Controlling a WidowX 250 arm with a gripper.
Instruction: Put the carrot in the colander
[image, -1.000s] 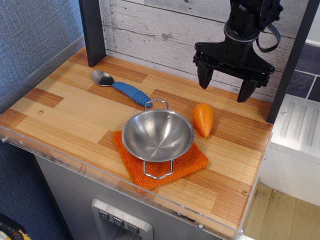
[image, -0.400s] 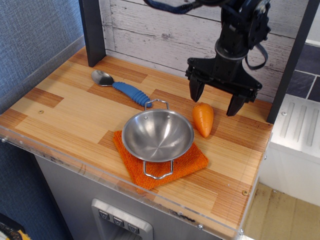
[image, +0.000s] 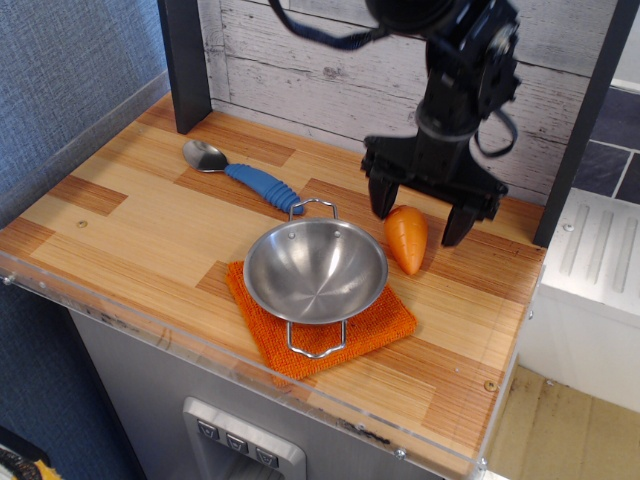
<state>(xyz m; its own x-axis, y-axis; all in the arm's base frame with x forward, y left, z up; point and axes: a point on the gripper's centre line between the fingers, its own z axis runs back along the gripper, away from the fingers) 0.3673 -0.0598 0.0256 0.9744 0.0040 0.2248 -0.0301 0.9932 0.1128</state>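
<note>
The arm comes down from the top of the view at the right rear of the tabletop (image: 150, 230), its dark wrist roughly vertical with a slight lean and cables looped beside it. At its end the tool (image: 418, 218) points downward, its two black fingers (image: 383, 197) spread wide apart with nothing between them but the air above the carrot's blunt end. One finger hangs just left of the carrot's top, the other on the right, near the back edge of the wood. Whether the fingertips touch the tabletop cannot be told from this angle.

The carrot (image: 407, 238) lies on its side on the bare wood, rounded top toward the back wall and pointed tip toward the front. It sits just beside the right rim of the colander (image: 316, 270), outside the bowl; whether the two touch is unclear.

The colander stands upright on an orange woven cloth (image: 385, 322), which shows at the front and right from under it. One wire handle points toward the back, the other toward the front over the cloth. The bowl holds nothing.

A spoon (image: 243, 174) with a blue handle lies to the left and behind the colander, its metal bowl pointing toward the dark post at the back left.
</note>
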